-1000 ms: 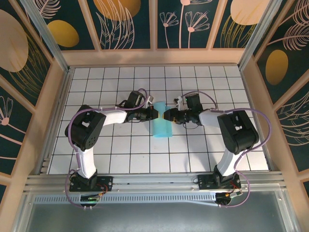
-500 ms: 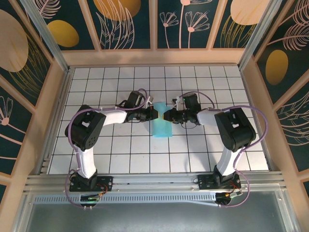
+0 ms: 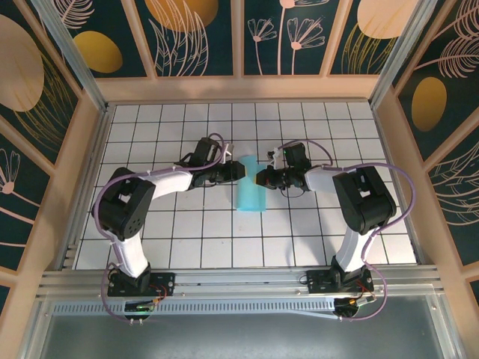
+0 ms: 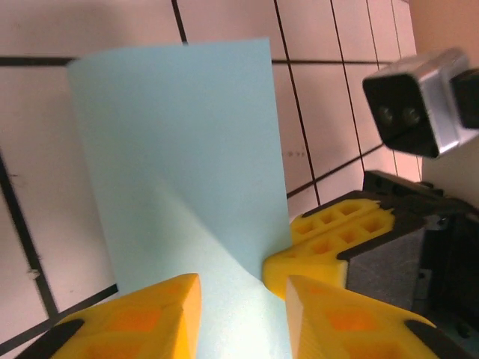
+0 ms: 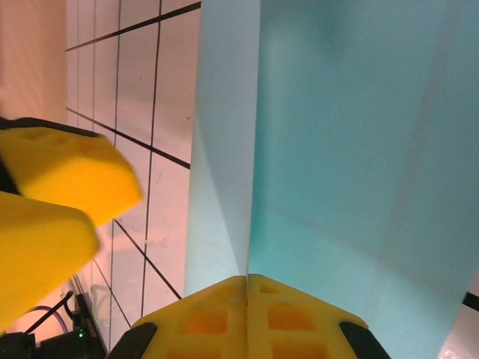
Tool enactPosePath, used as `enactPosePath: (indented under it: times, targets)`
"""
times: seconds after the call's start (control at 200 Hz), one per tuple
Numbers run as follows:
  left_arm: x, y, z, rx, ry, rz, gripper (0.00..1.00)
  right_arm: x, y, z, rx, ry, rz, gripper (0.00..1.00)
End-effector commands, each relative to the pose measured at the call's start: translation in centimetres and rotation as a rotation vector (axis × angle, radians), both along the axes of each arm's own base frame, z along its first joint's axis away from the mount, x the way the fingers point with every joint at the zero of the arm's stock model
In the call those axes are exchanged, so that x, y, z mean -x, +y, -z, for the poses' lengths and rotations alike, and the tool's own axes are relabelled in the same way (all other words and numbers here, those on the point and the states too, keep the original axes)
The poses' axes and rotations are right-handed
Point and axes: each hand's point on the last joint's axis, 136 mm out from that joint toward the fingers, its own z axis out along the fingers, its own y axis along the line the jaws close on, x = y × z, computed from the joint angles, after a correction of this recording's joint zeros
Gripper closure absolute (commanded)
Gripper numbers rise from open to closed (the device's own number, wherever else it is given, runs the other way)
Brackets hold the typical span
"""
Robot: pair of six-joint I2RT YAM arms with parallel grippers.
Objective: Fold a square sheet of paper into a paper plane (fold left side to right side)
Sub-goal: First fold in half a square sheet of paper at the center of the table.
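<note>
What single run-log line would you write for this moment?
sheet: folded to narrow strip | left end effector: open at sheet's left edge | right end effector: shut on sheet

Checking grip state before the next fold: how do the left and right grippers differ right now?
Left gripper jaws stand apart, nothing in the gap; right gripper jaws are shut, seemingly pinching the paper's fold. Left is at the paper's left edge, right at its right edge. Both have yellow fingers.

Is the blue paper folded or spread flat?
Folded: the square sheet of paper shows as a narrow strip, and the right wrist view shows one layer lying over another.
</note>
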Motion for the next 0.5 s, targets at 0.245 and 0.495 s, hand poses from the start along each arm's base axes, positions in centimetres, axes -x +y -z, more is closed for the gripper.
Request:
enactPosePath:
  times: [0.245,0.495]
  targets:
    - [0.5,1.3,2.9,-0.096,0.049,-0.040,0.53,-0.5,-0.6,1.1,0.097,0.003,0.021,1.00]
    - [0.6,0.2,4.0,-0.082,0.080,-0.008,0.49,-0.6,-0.8,1.4,0.117,0.006,0.030,1.00]
